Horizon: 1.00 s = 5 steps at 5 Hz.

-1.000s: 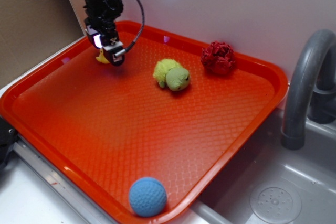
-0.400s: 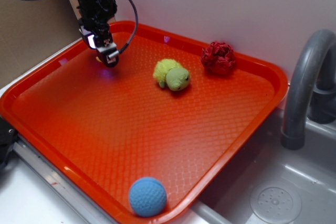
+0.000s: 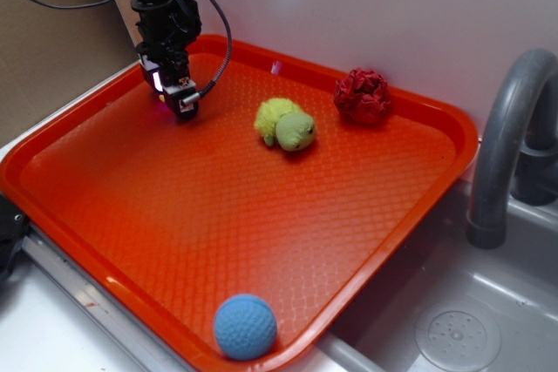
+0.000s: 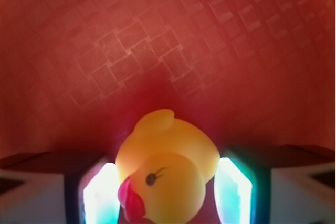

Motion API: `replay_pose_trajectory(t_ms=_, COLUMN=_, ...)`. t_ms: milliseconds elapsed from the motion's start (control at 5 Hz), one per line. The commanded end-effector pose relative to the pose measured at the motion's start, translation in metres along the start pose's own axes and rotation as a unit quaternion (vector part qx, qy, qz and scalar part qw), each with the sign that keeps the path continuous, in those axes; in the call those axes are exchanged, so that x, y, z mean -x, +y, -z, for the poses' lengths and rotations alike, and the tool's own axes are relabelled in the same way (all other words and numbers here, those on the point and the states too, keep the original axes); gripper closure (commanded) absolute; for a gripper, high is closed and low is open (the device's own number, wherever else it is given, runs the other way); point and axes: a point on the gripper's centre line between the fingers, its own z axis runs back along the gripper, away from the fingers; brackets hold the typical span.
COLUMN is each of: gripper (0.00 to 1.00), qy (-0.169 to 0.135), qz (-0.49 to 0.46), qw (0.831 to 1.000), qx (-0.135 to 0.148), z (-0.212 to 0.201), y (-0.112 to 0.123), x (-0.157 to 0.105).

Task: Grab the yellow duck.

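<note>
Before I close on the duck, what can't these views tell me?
- Exterior: yellow duck hidden behind the gripper.
- Wrist: yellow duck sits between the fingers, but its underside is cut off by the bottom edge.
- Wrist: contact with the fingers is unclear, washed out by glare.
- Wrist: tray is blurred.

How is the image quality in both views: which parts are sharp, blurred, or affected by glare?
Exterior view: evenly lit and mostly sharp; soft sheen on the tray; the duck is hidden behind the gripper. Wrist view: the yellow duck is soft, out of focus; the fingers glow overexposed white-cyan; tray texture is sharper farther away.
</note>
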Motion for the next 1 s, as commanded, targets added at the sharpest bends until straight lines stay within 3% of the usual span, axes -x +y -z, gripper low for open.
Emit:
replay_pose_trajectory(t_ms=0, gripper=1.0, qy=-0.057, qz=-0.021, qw=0.998, qx=-0.001, z=-0.053, y=-0.004, x=-0.001)
replay_pose_trajectory(t_ms=200, gripper=1.0, qy=-0.128, qz=-0.038, qw=0.991, qx=0.024, z=-0.103, y=-0.014, x=0.013)
replay_pose_trajectory(t_ms=400, gripper=1.0, qy=-0.168, qz=-0.052, qw=0.984, qx=0.013, z=-0.151, y=-0.036, x=0.05)
replay_pose_trajectory(t_ms=600, gripper=1.0, qy=-0.172, qz=-0.044, qw=0.984, qx=0.01, z=-0.198, y=-0.055, x=0.101)
replay_pose_trajectory(t_ms=800, gripper=1.0, qy=-0.142, qz=-0.046, qw=0.989, qx=0.007, z=-0.248, y=-0.064, x=0.137)
